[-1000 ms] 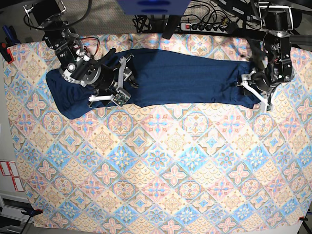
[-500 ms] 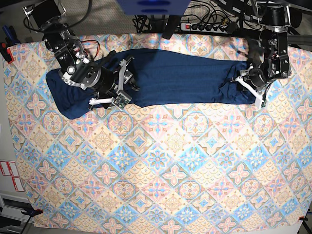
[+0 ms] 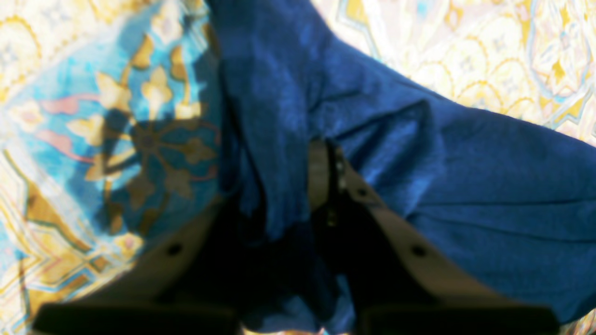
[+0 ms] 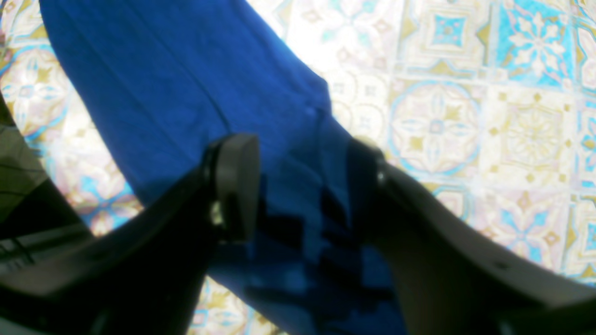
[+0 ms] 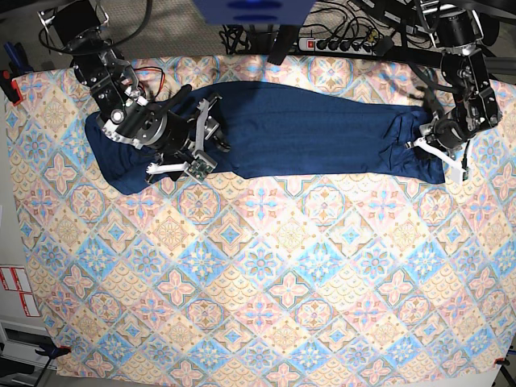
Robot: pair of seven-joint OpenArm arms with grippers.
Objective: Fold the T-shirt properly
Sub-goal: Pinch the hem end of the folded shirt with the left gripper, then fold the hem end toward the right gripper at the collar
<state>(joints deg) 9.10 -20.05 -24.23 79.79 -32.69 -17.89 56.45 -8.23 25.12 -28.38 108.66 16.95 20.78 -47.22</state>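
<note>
T-shirt [image 5: 306, 133]: dark navy, lay stretched in a long band across the far half of the counter, running side to side in the base view.
Tablecloth [image 5: 266, 274]: pastel tile pattern, covered the counter; the whole near half showed bare pattern.
Left gripper [image 5: 448, 153]: at the shirt's end on the base view's right, raised a little above the counter.
Left grip: in the left wrist view [image 3: 284, 186] a fold of navy fabric stood bunched between the two fingers, drawn close and pinching it.
Fabric by left gripper: gathered into creases that fanned away from the pinch [image 3: 372, 139].
Right gripper [image 5: 189, 149]: over the shirt's other end, on the base view's left.
Right grip: in the right wrist view [image 4: 302, 186] the fingers stood spread wide, straddling a strip of the shirt; whether they touched it I cannot tell.
Shirt under right gripper: fairly smooth, one edge running diagonally against the tablecloth [image 4: 465, 116].
Power strip [image 5: 343, 42]: black, beyond the counter's far edge, among cables.
</note>
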